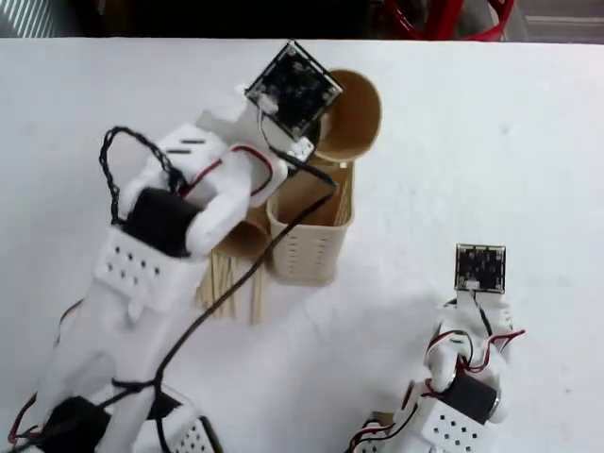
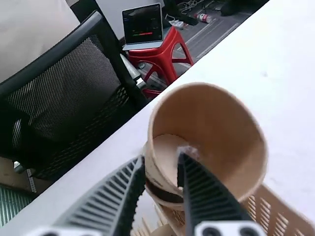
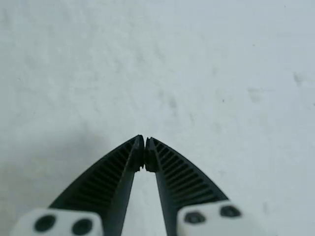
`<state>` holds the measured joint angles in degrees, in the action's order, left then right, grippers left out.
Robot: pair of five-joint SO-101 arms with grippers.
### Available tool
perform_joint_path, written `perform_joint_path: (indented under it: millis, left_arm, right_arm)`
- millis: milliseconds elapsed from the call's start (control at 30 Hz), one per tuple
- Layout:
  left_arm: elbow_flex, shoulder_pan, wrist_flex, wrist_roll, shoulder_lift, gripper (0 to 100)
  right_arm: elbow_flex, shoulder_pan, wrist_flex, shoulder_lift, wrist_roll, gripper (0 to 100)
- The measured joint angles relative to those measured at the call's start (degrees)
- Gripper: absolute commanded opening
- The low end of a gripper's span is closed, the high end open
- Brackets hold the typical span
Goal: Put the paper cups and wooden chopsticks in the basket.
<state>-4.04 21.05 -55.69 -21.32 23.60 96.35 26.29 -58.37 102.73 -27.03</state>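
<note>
- The left end effector pinches the rim of a paper cup, one finger outside the wall and the other inside the mouth.
- In the high view this paper cup is tilted, mouth open, at the far edge of the basket. It is above the basket's rim and not yet inside.
- A second paper cup lies on its side just beside the basket, partly under the left arm.
- Loose wooden chopsticks are fanned on the worktop near that cup. A few pale sticks seem to lean inside the basket along one wall, though I cannot be sure.
- The right end effector has its tips pressed together on nothing, over bare worktop well apart from the basket.
- Handling, as I judge it: the cup is very light and thin-walled, so it will dent under a hard squeeze. A grip across the rolled rim, as here, suits it best, since that is its stiffest part.
- The chopsticks look stiff, thin and smooth. They are likely to roll or slip, so each should be taken near its middle, across its length.
- The basket looks light enough to shift if nudged.
</note>
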Motion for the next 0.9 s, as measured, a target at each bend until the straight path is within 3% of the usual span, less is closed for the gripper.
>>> perform_joint_path:
  millis: [200, 500, 900]
  left_arm:
    - [4.0, -4.8, 0.8, -0.2, -4.5, 12]
    - [13.7, -5.4, 0.6, 0.2, -13.3, 12]
    - [14.9, -5.5, -10.9, 2.5, -13.5, 12]
  right_arm:
    - [0.0, 0.0, 0.0, 0.0, 0.0, 1.8]
    - [0.0, 0.0, 0.0, 0.0, 0.0, 1.8]
    - [0.0, 0.0, 0.0, 0.0, 0.0, 1.8]
